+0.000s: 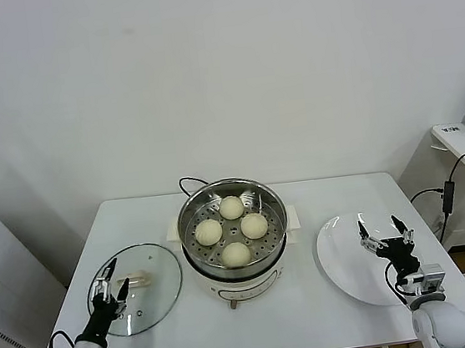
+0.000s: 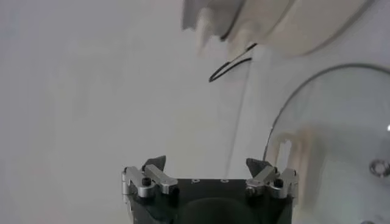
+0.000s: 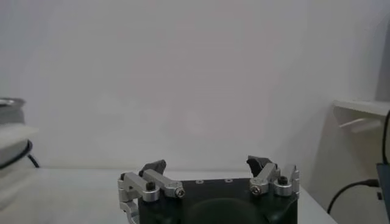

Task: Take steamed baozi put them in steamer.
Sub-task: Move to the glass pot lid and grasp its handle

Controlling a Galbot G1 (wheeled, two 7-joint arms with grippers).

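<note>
4 steamed baozi (image 1: 232, 229) loaded in steamer (image 1: 233, 234); both grippers empty.

Steamer sits at table (image 1: 316, 316) centre. Left gripper (image 1: 110, 290), jaws spread wide, hovers at 8 o'clock from it, over the glass lid (image 1: 156, 275). Right gripper (image 1: 385, 234), jaws likewise apart, hovers at 3 o'clock over the white plate (image 1: 343, 258).

1. Left gripper (image 1: 111, 286) – black fingers on silver metal brackets, black screws, black body.
2. Right gripper (image 1: 383, 232) – same black fingers, silver brackets, dark screws.
3. Both wrists – grey-white rounded casings, thin black cables looping alongside.
</note>
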